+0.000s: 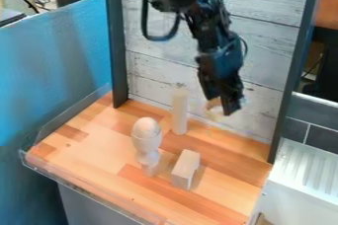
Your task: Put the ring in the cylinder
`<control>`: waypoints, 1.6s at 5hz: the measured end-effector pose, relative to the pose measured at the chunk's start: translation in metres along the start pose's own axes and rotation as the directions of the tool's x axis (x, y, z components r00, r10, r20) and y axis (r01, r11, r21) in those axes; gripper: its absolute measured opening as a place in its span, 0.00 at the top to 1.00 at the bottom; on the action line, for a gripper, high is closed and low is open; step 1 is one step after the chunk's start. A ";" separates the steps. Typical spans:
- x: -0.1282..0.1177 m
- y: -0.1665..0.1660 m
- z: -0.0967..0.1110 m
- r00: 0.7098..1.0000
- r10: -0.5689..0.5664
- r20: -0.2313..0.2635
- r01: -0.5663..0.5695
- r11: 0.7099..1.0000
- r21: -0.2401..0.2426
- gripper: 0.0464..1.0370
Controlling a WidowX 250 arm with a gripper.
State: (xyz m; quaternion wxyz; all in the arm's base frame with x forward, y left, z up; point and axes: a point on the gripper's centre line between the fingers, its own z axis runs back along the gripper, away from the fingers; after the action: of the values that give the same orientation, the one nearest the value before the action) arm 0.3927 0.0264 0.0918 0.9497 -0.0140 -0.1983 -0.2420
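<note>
Since my gripper (222, 109) looks closed on the wooden ring (212, 104), up and right of the upright wooden cylinder (180, 114) in camera view, I call this alignment; next I need to centre the ring over the top, lower, release.

One upright wooden cylinder (180, 115) stands on one wooden tabletop (218, 199). Ahead of the cylinder and to its left is one rounded, goblet-like wooden piece (147, 140); ahead and slightly right, one wooden block (186, 168). Just right of the cylinder's upper part is one small tan piece (212, 104), its shape too blurred to tell. Two dark posts (115, 46) flank the cylinder, one on each side, with one plank wall (158, 61) behind it.
</note>
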 end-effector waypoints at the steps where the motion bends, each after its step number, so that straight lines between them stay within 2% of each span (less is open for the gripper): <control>1: -0.009 0.013 0.011 0.994 0.087 -0.064 -0.084 0.995 0.046 0.30; 2: -0.006 0.042 0.029 0.984 0.166 -0.066 -0.158 0.981 0.116 0.30; 3: -0.013 0.067 0.016 0.965 0.240 -0.105 -0.227 0.967 0.119 0.30; 4: -0.019 0.093 0.008 0.949 0.292 -0.120 -0.274 0.950 0.147 0.30; 5: -0.025 0.111 0.000 0.935 0.332 -0.124 -0.313 0.938 0.150 0.30; 6: -0.027 0.116 -0.015 0.932 0.336 -0.138 -0.317 0.938 0.139 0.30; 8: -0.023 0.123 -0.030 0.928 0.343 -0.147 -0.325 0.936 0.136 0.30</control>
State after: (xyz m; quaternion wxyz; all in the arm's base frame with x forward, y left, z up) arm 0.4427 0.1418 0.0635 0.9897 0.0250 -0.1249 -0.0656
